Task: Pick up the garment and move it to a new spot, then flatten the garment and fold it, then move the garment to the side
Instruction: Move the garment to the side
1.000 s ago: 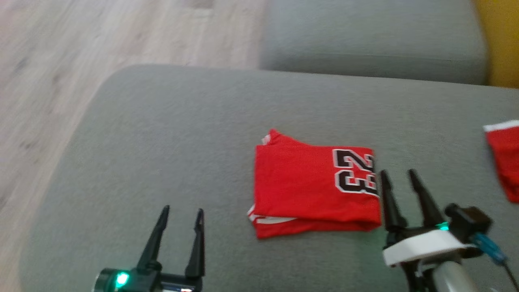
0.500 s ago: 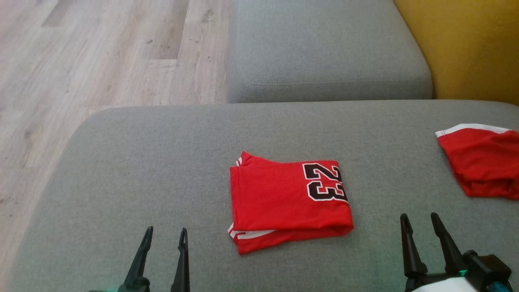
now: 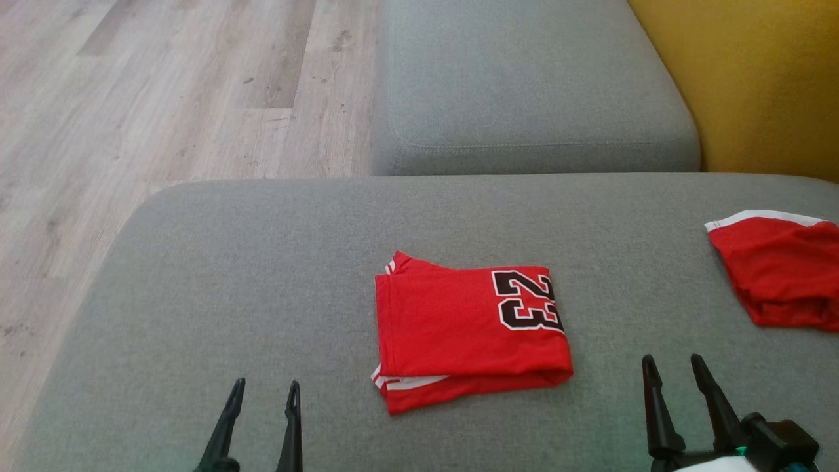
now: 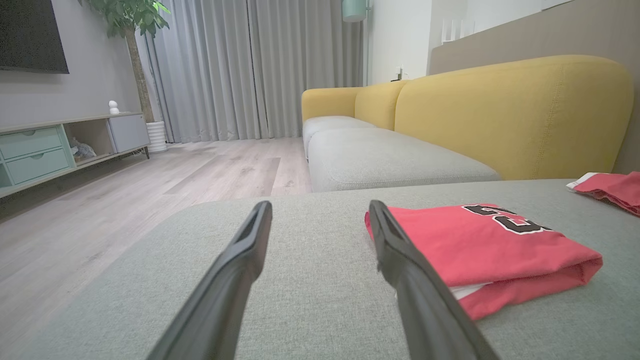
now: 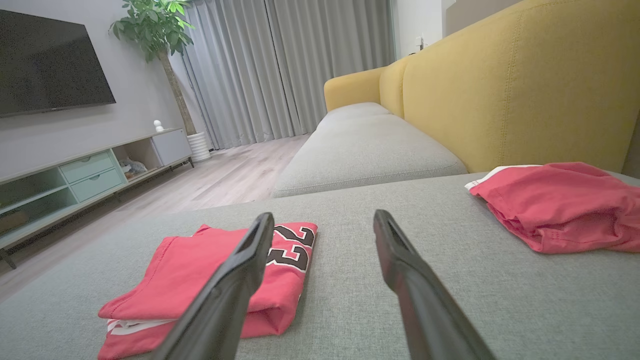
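A red jersey with a black "23" (image 3: 468, 331) lies folded into a neat rectangle on the grey sofa cushion (image 3: 262, 275); it also shows in the left wrist view (image 4: 480, 245) and the right wrist view (image 5: 220, 270). My left gripper (image 3: 262, 393) is open at the lower left, well left of the jersey, holding nothing; its own camera shows it too (image 4: 320, 212). My right gripper (image 3: 672, 367) is open at the lower right, right of the jersey and apart from it, also empty (image 5: 325, 220).
A second red garment with white trim (image 3: 777, 269) lies crumpled at the cushion's right edge (image 5: 560, 207). Another grey seat cushion (image 3: 531, 85) and the yellow sofa back (image 3: 754, 78) lie beyond. Wood floor (image 3: 131, 98) is left of the cushion.
The head camera has tilted and the picture shifted. Both grippers have drawn back toward the bottom edge, away from the folded jersey, which stays flat in place.
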`<state>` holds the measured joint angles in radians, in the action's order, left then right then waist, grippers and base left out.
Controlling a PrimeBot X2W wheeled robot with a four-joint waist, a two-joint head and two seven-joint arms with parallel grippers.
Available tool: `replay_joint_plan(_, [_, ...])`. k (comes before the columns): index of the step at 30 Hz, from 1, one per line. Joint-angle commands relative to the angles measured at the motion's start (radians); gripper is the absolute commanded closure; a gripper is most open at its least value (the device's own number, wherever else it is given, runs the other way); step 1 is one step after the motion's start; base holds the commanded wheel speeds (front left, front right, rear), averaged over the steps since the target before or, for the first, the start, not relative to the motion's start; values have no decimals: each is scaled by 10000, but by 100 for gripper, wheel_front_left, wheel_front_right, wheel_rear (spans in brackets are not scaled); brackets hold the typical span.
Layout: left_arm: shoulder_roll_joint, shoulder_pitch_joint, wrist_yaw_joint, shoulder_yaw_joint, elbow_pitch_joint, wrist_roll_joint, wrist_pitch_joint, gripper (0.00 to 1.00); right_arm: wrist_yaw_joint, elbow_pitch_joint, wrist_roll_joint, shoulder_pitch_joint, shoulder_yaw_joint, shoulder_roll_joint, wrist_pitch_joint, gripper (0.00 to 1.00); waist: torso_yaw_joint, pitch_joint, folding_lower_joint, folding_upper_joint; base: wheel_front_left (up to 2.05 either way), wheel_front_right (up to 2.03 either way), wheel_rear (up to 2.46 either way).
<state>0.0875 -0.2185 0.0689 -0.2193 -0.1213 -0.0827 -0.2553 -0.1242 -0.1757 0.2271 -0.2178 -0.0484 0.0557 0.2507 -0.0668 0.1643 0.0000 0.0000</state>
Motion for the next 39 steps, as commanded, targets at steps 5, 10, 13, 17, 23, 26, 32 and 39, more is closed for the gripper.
replay_joint_plan(5, [-132,212,-65,489,244,159,-65,0,-65,229,-73,270,-213,49,110,0,15,60,0,0,0,0,0])
replay_joint_plan(10, [-166,195,-97,528,243,206,-65,0,-65,244,-72,293,-252,31,110,0,44,54,0,0,0,0,0])
replay_joint_plan(13, [-178,188,-131,544,210,240,-65,0,-65,258,-102,280,-246,27,110,0,50,65,0,0,0,0,0])
replay_joint_plan(17, [-192,167,-153,548,174,301,-65,0,-65,253,-120,265,-218,22,110,0,41,54,0,0,0,0,0])
replay_joint_plan(23, [-215,228,-156,578,221,341,-65,0,-65,116,-219,514,-170,45,110,0,9,-253,0,0,0,0,0])
replay_joint_plan(26, [-235,290,-169,563,249,329,-65,0,-65,-71,-238,899,-155,74,110,0,-65,-577,0,0,0,0,0])
replay_joint_plan(32, [-253,568,-228,522,315,382,-65,0,-65,-642,-142,1974,-154,256,110,0,-293,-1334,0,0,0,0,0])
replay_joint_plan(39, [-288,1049,-291,414,428,398,-65,0,-65,-2913,228,3830,-270,647,-9,0,-670,-2267,0,0,0,0,0])
